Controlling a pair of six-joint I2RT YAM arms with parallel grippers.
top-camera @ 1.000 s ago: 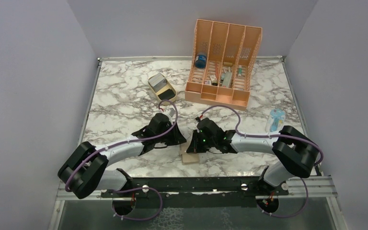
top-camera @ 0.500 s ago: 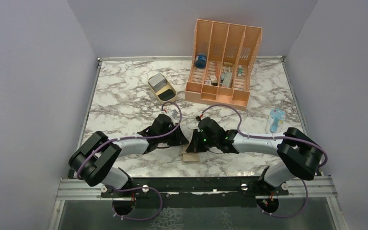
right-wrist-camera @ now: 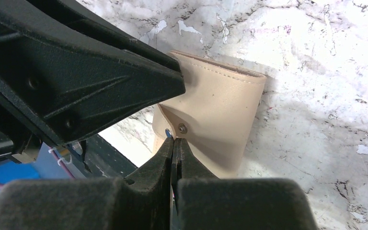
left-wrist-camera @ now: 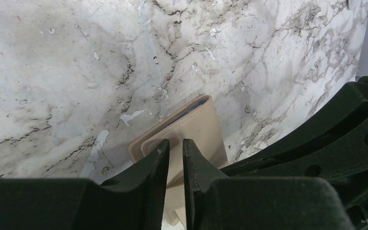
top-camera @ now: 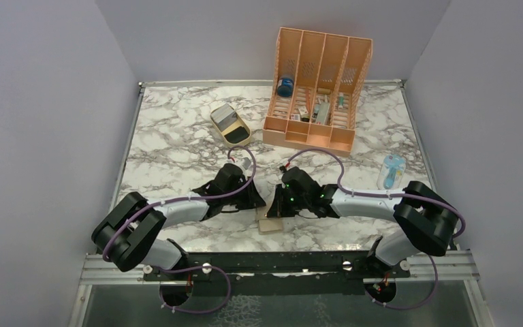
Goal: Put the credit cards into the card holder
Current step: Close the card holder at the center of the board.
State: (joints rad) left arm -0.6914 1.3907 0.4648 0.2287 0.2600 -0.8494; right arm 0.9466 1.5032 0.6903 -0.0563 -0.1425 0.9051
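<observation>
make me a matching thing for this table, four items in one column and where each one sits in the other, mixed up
Things:
1. card holder
2. orange organizer
3. tan oval tray
4. pale blue bottle

Places:
a. by the right edge of the table
b. far side, right of centre
c. near side, about the middle
d. far side, just left of the organizer

Pairs: 1-c, 2-b, 3-d, 4-a
</observation>
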